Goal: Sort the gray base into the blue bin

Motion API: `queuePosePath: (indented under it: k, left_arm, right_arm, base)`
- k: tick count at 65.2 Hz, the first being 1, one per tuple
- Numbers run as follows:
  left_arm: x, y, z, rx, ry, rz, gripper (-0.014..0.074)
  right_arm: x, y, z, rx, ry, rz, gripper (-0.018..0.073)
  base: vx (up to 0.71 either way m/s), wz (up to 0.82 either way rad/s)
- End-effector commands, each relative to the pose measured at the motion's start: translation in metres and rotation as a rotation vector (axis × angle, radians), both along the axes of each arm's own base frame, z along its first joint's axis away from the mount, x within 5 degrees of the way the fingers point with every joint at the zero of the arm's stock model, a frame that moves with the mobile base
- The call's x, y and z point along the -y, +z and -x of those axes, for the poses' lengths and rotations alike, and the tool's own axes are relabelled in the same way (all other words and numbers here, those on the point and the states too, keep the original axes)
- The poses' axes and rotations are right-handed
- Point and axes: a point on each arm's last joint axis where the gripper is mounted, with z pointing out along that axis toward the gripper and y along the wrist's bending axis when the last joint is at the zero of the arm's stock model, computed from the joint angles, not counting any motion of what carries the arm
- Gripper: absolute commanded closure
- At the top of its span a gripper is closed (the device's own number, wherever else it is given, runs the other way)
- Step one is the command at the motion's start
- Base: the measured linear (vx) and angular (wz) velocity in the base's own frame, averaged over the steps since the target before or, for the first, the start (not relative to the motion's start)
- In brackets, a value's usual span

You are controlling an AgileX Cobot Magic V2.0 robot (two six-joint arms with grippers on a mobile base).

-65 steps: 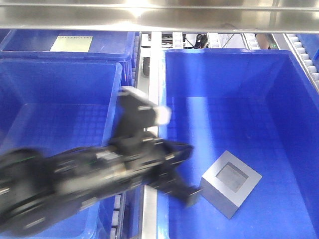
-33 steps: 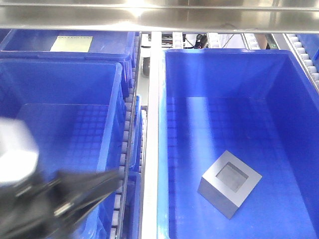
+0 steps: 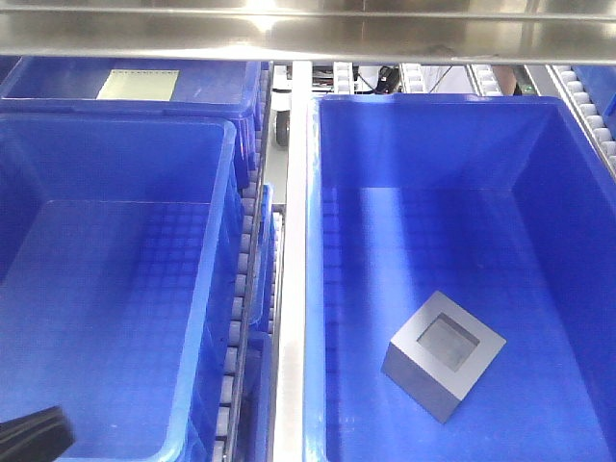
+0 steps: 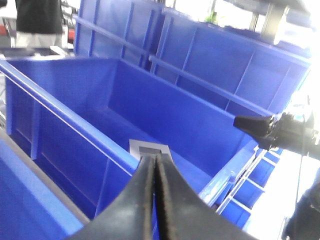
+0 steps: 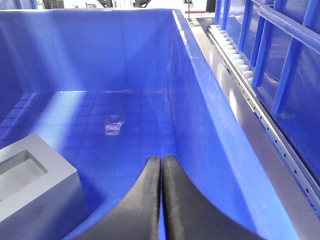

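The gray base [image 3: 443, 354] lies on the grid floor of the right blue bin [image 3: 433, 104], recess facing up, with nothing touching it. In the left wrist view my left gripper [image 4: 154, 156] is shut and empty outside the bin's wall [image 4: 75, 135], and the gray base [image 4: 149, 147] shows just beyond its tips. My right gripper [image 5: 161, 159] is shut and empty, low over the bin's near right corner, with the gray base [image 5: 30, 175] to its left. Only a dark sliver of the left arm [image 3: 34, 431] shows in the front view.
A second blue bin [image 3: 115, 289] stands to the left, beyond a metal rail with rollers [image 3: 289, 289]. Another bin holding a pale sheet [image 3: 137, 84] sits at the back left. A steel beam [image 3: 308, 29] spans the top. A black arm part [image 4: 270, 130] hangs at the right of the left wrist view.
The left arm has pulled back from beside the gray base, to the left, almost out of the front view. The gray base has stayed where it was.
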Motion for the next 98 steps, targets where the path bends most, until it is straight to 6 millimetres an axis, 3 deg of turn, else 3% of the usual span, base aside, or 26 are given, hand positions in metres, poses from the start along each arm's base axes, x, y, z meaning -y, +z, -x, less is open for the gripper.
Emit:
queuePosePath:
  k: [1, 98]
  left_arm:
    - [-0.0033, 0.0142, 0.0038, 0.05, -0.012, 0.093, 0.0604]
    - [-0.0045, 0.0107, 0.0052, 0.124, -0.011, 0.031, 0.0603]
  right_arm:
    - [0.0002, 0.0044, -0.0005, 0.049, 0.0, 0.021, 0.0564]
    - [0.0002, 0.0044, -0.0005, 0.049, 0.0, 0.021, 0.0564]
  base:
    - [0.0, 0.0]
    - [0.0, 0.0]
